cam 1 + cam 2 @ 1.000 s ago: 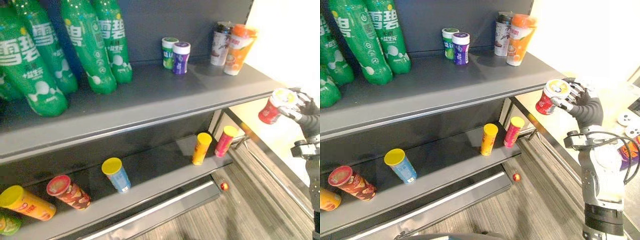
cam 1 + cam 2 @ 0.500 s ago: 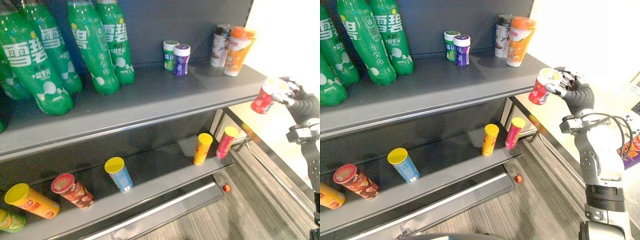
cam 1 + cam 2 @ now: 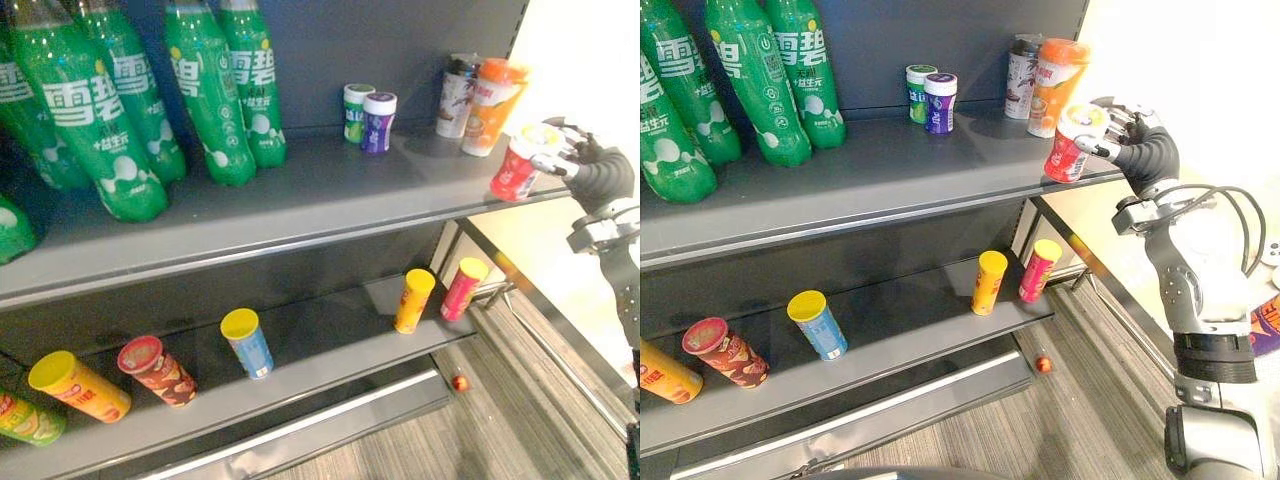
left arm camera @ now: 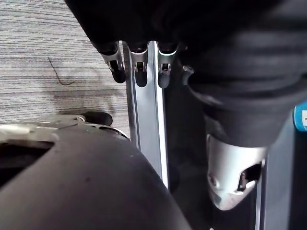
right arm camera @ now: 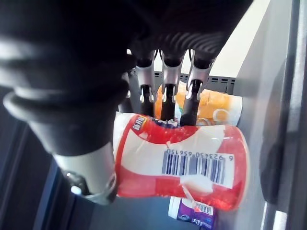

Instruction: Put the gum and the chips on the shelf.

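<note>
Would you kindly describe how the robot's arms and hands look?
The right arm is silver-grey with black bands lower down. The right hand has silver dark-tipped fingers and a dark ribbed wrist cover; the left hand shows the same fingers.

lots of bare upper shelf (image 3: 920, 170) across middle and front, green bottles (image 3: 755, 80) hogging the left, two small jars (image 3: 940, 103) at the back, two cups (image 3: 1055, 85) just behind the red gum jar (image 3: 1070, 155) in the right hand (image 3: 1142, 152)
</note>
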Controlling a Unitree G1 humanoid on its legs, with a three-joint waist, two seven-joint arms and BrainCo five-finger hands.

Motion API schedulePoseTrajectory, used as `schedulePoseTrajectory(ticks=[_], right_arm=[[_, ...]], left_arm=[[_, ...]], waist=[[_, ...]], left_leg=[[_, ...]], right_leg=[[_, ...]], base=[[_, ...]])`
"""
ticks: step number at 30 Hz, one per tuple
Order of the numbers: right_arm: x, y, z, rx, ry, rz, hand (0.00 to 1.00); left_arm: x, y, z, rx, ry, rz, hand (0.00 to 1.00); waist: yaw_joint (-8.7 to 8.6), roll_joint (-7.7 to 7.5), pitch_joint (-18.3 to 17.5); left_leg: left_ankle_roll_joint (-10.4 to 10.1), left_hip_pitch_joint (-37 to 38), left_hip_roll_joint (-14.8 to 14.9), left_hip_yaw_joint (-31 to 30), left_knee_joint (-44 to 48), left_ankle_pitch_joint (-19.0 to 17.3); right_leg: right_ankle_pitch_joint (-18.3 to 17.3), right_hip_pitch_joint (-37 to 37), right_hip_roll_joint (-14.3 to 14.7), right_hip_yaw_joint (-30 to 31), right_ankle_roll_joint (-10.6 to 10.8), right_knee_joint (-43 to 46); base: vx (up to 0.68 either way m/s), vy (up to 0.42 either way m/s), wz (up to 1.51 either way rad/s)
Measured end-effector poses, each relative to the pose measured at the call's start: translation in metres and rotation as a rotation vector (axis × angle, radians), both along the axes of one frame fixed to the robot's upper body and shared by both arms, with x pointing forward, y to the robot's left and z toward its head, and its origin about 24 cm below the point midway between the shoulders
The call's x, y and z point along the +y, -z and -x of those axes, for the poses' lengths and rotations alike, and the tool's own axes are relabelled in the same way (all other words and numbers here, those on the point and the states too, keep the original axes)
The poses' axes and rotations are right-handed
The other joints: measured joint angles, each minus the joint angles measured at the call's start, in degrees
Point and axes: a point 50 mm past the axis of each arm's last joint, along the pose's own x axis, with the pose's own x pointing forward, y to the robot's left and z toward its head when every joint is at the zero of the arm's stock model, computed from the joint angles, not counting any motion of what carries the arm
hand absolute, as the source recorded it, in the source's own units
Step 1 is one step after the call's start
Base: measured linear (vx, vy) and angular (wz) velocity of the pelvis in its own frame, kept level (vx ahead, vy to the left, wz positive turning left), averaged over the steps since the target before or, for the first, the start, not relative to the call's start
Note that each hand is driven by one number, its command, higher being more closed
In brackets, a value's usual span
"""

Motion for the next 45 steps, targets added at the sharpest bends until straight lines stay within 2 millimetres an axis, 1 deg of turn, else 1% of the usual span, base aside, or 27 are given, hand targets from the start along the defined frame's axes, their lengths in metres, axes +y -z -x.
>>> schedulePoseTrajectory(ticks=[2, 5, 8, 14, 21, 27, 30, 34, 38, 42, 45], right_arm=[[0.005, -0.004, -0.002, -0.006, -0.021, -0.001, 1.00], [0.009, -0.007, -0.004, -0.009, -0.045, -0.019, 1.00], [0.016, -0.010, -0.007, -0.004, -0.062, -0.013, 1.00], [0.029, -0.008, -0.012, 0.030, -0.100, 0.010, 1.00], [0.041, -0.007, -0.016, 0.057, -0.133, 0.016, 1.00], [0.055, -0.004, -0.021, 0.074, -0.180, 0.014, 1.00], [0.058, -0.003, -0.021, 0.077, -0.188, 0.019, 1.00], [0.061, 0.002, -0.024, 0.099, -0.191, 0.016, 1.00], [0.059, 0.006, -0.032, 0.123, -0.166, -0.020, 1.00], [0.059, 0.006, -0.033, 0.124, -0.160, -0.027, 1.00], [0.057, 0.008, -0.037, 0.138, -0.144, -0.033, 1.00]], left_arm=[[0.000, 0.000, 0.000, 0.002, 0.011, -0.001, 0.00], [-0.001, 0.000, -0.003, -0.003, 0.019, -0.001, 0.00], [-0.001, 0.000, -0.005, -0.004, 0.035, -0.002, 0.00], [-0.001, 0.000, -0.007, -0.006, 0.038, -0.003, 0.00], [-0.003, 0.000, -0.010, -0.012, 0.038, 0.000, 0.00], [-0.003, 0.000, -0.010, -0.014, 0.037, -0.001, 0.00], [-0.004, 0.000, -0.011, -0.014, 0.033, -0.005, 0.00], [-0.004, 0.000, -0.012, -0.017, 0.030, -0.008, 0.00], [-0.004, 0.000, -0.013, -0.019, 0.030, -0.010, 0.00], [-0.005, 0.000, -0.011, -0.014, 0.028, -0.010, 0.00], [-0.005, 0.000, -0.010, -0.008, 0.028, -0.009, 0.00]], waist=[[-0.01, 0.07, -0.04], [0.73, 0.08, -0.05], [0.88, 0.11, -0.06], [1.33, 0.16, -0.05], [2.53, 0.51, -0.07], [2.66, 0.64, 0.01], [3.16, 0.74, 0.07], [3.76, 0.97, 0.21], [3.83, 0.98, 0.21], [4.28, 1.03, 0.26], [4.26, 1.14, 0.33]], left_leg=[[-0.01, 0.00, 0.02, 0.00, 0.00, 0.01], [-0.01, 0.00, 0.06, -0.02, 0.00, 0.02], [-0.01, -0.10, 0.06, -0.16, 0.00, 0.10], [-0.08, -0.19, 0.07, -1.35, 0.00, 0.29], [-0.22, -0.78, 0.13, -2.36, 0.00, 0.74], [-0.47, -1.09, 0.16, -3.40, 0.00, 0.87], [-0.49, -1.13, 0.16, -3.50, 0.00, 0.89], [-0.43, -1.16, 0.17, -3.65, 0.00, 0.99], [-0.35, -1.78, 0.16, -4.72, 0.00, 1.41], [-0.31, -1.96, 0.21, -5.11, 0.00, 1.65], [-0.31, -1.96, 0.21, -5.11, 0.00, 1.68]], right_leg=[[0.13, 0.10, 0.02, 0.00, 0.00, -0.28], [0.33, 0.26, 0.06, -0.04, -0.06, -0.61], [0.33, 0.33, 0.05, -0.40, -0.06, -0.64], [0.31, 0.86, 0.05, -1.34, -0.09, -0.79], [0.28, 0.85, 0.10, -2.69, -0.22, -0.79], [0.18, 0.97, 0.11, -3.87, -0.39, -0.88], [0.16, 1.00, 0.11, -3.99, -0.41, -0.88], [0.16, 1.10, 0.12, -4.13, -0.41, -0.89], [0.15, 1.08, 0.12, -5.16, -0.44, -0.99], [0.20, 1.10, 0.18, -5.60, -0.51, -1.07], [0.20, 1.10, 0.19, -5.58, -0.51, -1.02]], base=[[0.00, 0.000, 0.00], [0.00, 0.000, 0.00], [0.00, -0.003, 0.06], [0.00, -0.005, 0.08], [-0.01, -0.006, 0.09], [0.00, -0.004, 0.09], [0.00, -0.001, 0.01], [0.00, 0.000, 0.00], [0.00, -0.008, 0.13], [0.00, -0.005, 0.06], [0.00, 0.000, 0.00]])
